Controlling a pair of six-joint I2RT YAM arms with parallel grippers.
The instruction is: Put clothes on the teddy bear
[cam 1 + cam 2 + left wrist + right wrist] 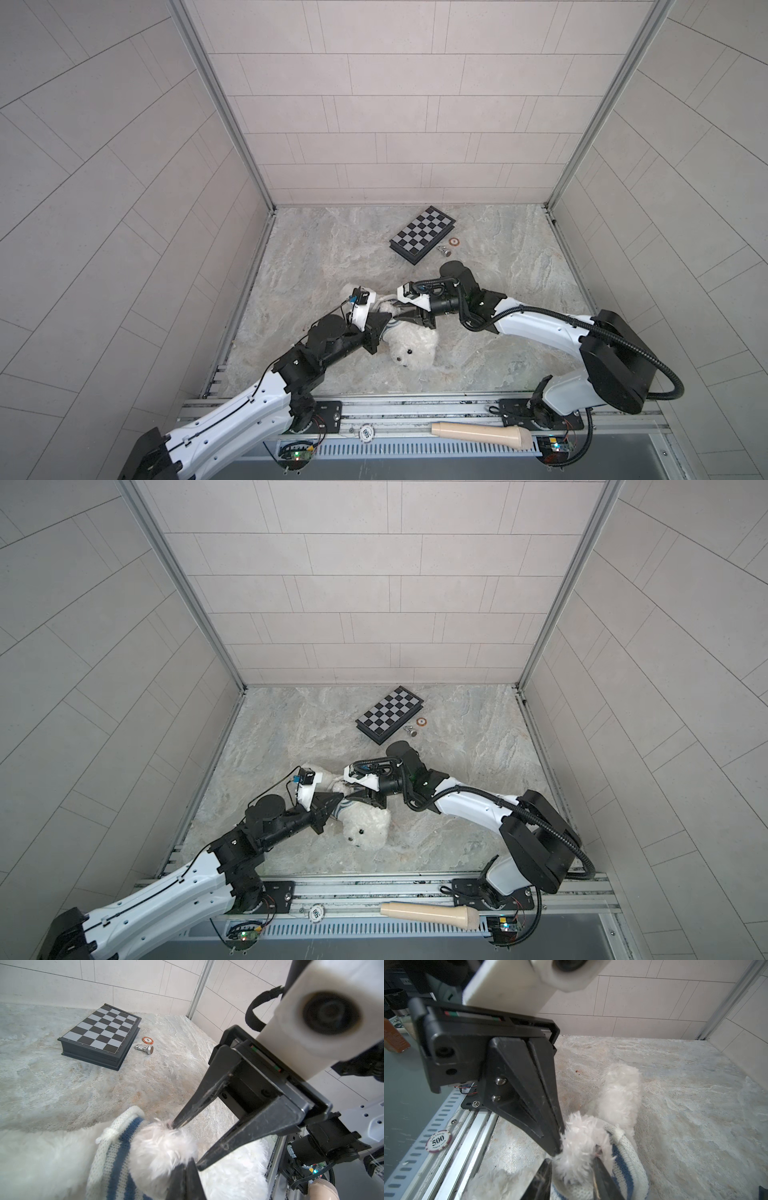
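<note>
— Where the aluminium rail (415, 409) runs along the near edge, what lies by it?
— One cream-coloured tapered cylinder (482, 434) on its side, and a white poker chip with dark edge marks (438, 1140) lying flat.
— And the task's thing?
— Just beyond the rail, a fluffy white plush teddy bear (415, 345) lies on its back on the grey marbled counter (519, 266). It is near the middle, between the two arms, with its head toward the rail.
— Is it wearing anything?
— A knitted cream-and-blue striped sleeve (122, 1147) sits around one arm, and the furry paw (581, 1136) pokes out of the cuff.
— The jaws?
— Those of the left gripper (558, 1147) are clenched on the fur at the paw's end. Those of the right gripper (187, 1145) straddle the same paw without grasping it, one finger (197, 1103) at the cuff side.
— Farther back?
— A small silver chess piece (144, 1049) lies on its side with an orange-red round chip (148, 1039) just beside it. A black-and-grey chequered chessboard box (99, 1030) sits next to both, near the back wall.
</note>
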